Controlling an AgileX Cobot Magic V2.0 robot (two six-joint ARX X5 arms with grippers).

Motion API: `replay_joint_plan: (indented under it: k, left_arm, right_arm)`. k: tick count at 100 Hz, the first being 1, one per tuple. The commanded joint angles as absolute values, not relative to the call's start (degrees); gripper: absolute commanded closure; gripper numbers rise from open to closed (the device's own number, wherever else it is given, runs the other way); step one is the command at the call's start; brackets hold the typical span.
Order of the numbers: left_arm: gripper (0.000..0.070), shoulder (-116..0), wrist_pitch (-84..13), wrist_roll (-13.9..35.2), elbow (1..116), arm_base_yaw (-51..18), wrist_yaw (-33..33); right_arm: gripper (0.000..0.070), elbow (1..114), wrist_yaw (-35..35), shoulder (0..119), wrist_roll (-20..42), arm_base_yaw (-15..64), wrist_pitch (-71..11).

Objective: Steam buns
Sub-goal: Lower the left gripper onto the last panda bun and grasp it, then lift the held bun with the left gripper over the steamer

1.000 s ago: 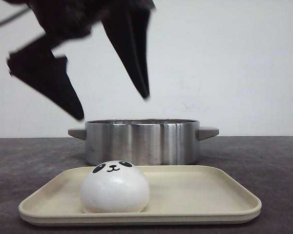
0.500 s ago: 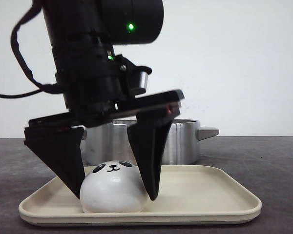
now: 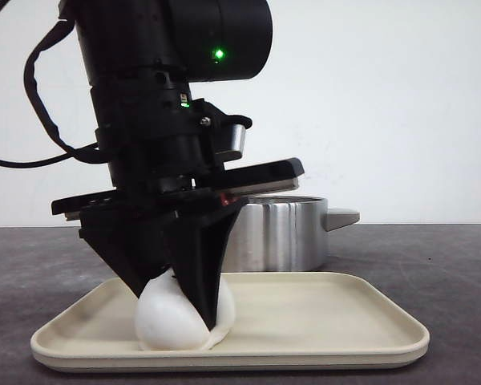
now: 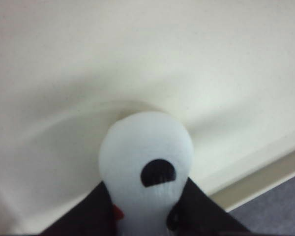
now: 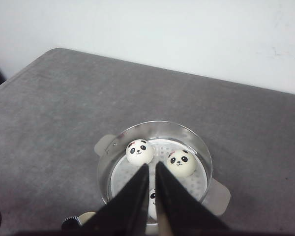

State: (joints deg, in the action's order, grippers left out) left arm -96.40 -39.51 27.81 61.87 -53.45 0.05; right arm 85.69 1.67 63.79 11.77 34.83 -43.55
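Lighting even, bright and diffuse in all views. Front view sharp; vertical glare streaks on the steel pot (image 3: 280,237); soft shadow under the tray (image 3: 321,309) rim. Left wrist view soft, out of focus, bun (image 4: 145,162) blurred. Right wrist view clear; desk (image 5: 49,113) evenly lit.

Looks like a lab test bench: bare white wall (image 3: 401,104), plain grey tabletop (image 3: 433,257), robot arm (image 3: 160,104)

One white bun (image 3: 176,321) squeezed on the tray; three panda buns (image 5: 139,152) in the pot
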Motion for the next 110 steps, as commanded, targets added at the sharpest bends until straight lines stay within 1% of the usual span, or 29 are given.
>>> replay_joint_plan:
  k: [1, 10, 18, 30, 36, 41, 56, 65, 81, 87, 103, 110]
  left_arm:
    - [0.0693, -93.7, -39.6, 25.9, 64.2, -54.3, -0.3]
    - [0.0691, -89.5, -39.3, 24.6, 67.3, -54.3, -1.3]
    - [0.0691, -86.7, -39.0, 22.8, 71.2, -54.3, -5.3]
    - [0.0692, -85.0, -36.1, 17.5, 77.1, -52.9, -13.4]
    - [0.0692, -85.2, -34.3, 14.9, 79.5, -51.5, -14.9]
    - [0.0692, -85.6, -32.9, 13.7, 80.8, -50.1, -14.9]
    - [0.0692, -87.8, -28.7, 13.5, 81.2, -45.3, -15.0]
    - [0.0691, -90.3, -28.2, 13.4, 81.2, -42.8, -14.9]
    - [0.0691, -96.4, -28.2, 11.5, 81.2, -39.3, -13.2]
    - [0.0691, -98.9, -27.9, 11.1, 81.2, -38.4, -12.3]
    - [0.0689, -104.8, -27.2, 11.0, 81.2, -36.6, -6.6]
    - [0.0668, -106.8, -27.1, 11.0, 81.2, -36.2, -6.2]
  right_arm:
    - [0.0687, 86.8, 1.7, 64.3, 11.2, 35.2, -43.6]
    - [0.0687, 86.8, 1.7, 64.3, 11.2, 35.2, -43.8]
    - [0.0687, 86.8, 1.7, 64.3, 11.3, 35.2, -43.5]
    - [0.0687, 86.8, 1.5, 64.3, 11.4, 35.2, -42.9]
    - [0.0687, 86.8, 1.5, 64.3, 11.6, 35.3, -42.7]
    - [0.0687, 86.8, 1.5, 64.3, 11.6, 35.3, -42.6]
    - [0.0687, 86.8, 1.5, 64.3, 11.8, 35.5, -42.6]
    - [0.0687, 86.8, 1.5, 64.3, 11.8, 35.5, -42.6]
    - [0.0687, 86.8, 1.5, 64.3, 11.8, 35.5, -42.8]
    - [0.0687, 86.8, 1.5, 64.3, 11.7, 35.5, -43.0]
    - [0.0687, 86.8, 1.5, 64.4, 11.5, 35.4, -43.8]
    - [0.0687, 86.8, 1.5, 64.4, 11.5, 35.4, -44.0]
